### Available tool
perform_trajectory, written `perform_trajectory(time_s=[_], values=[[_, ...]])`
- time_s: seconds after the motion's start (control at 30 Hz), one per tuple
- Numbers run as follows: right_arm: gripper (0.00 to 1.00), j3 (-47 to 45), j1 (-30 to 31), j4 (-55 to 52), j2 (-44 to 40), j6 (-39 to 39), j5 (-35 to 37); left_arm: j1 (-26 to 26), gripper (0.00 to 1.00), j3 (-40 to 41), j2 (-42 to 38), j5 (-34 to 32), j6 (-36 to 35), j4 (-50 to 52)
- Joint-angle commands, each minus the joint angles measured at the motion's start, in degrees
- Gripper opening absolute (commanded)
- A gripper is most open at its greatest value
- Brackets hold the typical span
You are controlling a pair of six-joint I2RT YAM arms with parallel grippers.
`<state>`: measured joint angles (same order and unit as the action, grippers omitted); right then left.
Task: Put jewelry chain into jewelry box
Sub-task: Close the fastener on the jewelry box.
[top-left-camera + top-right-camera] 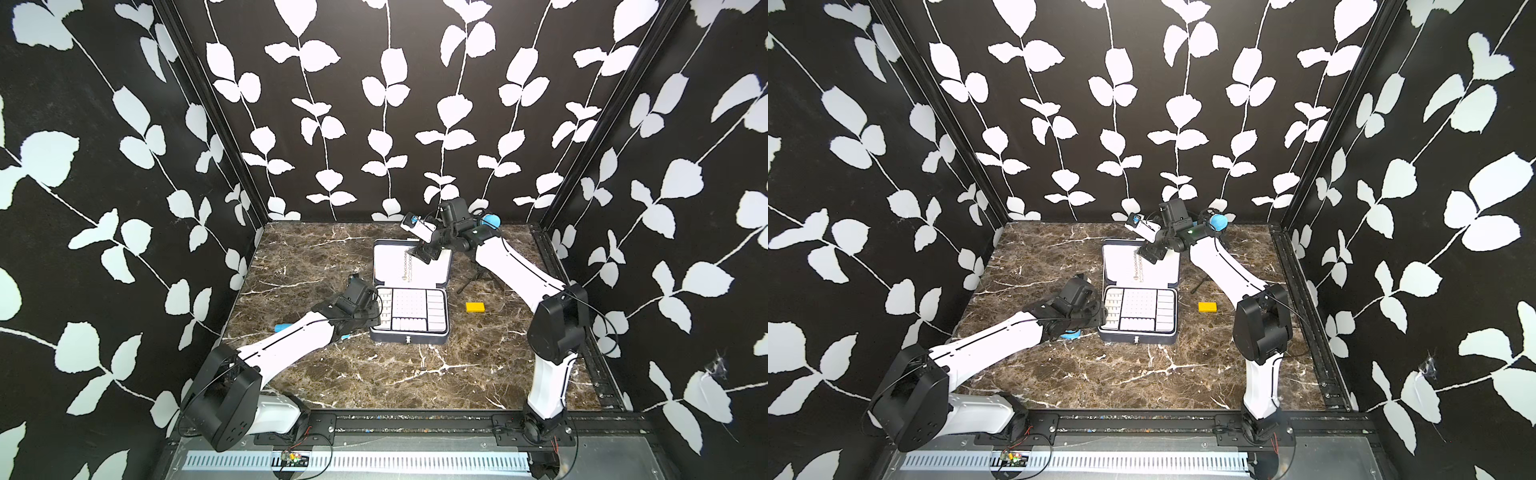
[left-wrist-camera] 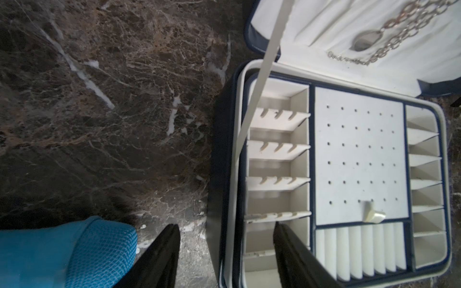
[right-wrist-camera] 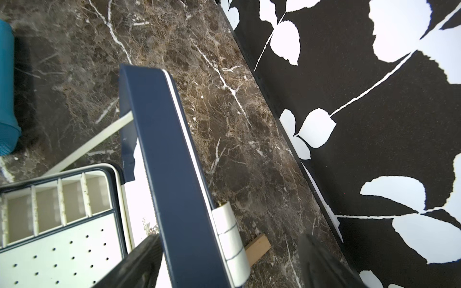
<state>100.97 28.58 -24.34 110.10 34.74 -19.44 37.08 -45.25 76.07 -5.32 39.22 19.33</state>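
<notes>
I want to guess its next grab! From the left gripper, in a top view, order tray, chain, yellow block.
1. Tray: right beside the left gripper.
2. Chain: on the open lid, farther back.
3. Yellow block: off to the right.

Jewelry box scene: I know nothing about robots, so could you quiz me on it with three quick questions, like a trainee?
1. True or false: the chain lies in a compartment of the tray inside the box.
2. What colour is the small block on the table beside the box? A) red B) yellow C) green
3. Fill in: the gripper at the top edge of the open lid belongs to the ___ arm.

Key
1. False: the chain rests on the lid's white lining.
2. B.
3. Right: the right gripper has its jaws open on either side of that edge.
</notes>
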Motion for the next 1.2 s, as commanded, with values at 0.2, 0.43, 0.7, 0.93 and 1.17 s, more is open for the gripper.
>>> perform_trajectory(time_s=[0.2, 0.43, 0.7, 0.93, 1.17], values=[[0.86, -1.17, 1.24, 4.75, -1.03, 1.82, 3.20, -0.18, 0.63, 0.80, -0.59, -0.01, 0.24, -0.17], [0.83, -1.39, 1.57, 5.51, -0.60, 1.65, 3.92, -0.25, 0.63, 0.61, -0.73, -0.24, 0.15, -0.08], [0.72, -1.78, 1.60, 5.28, -0.81, 1.93, 4.26, -0.21, 0.63, 0.69, -0.84, -0.35, 0.15, 0.09], [0.66, -2.76, 1.57, 5.61, -1.03, 2.57, 5.46, -0.22, 0.63, 0.78, -1.01, -0.63, 0.15, 0.27], [0.55, -3.06, 1.59, 5.66, -1.12, 2.46, 5.21, -0.23, 0.63, 0.78, -1.19, -0.75, 0.06, 0.35]])
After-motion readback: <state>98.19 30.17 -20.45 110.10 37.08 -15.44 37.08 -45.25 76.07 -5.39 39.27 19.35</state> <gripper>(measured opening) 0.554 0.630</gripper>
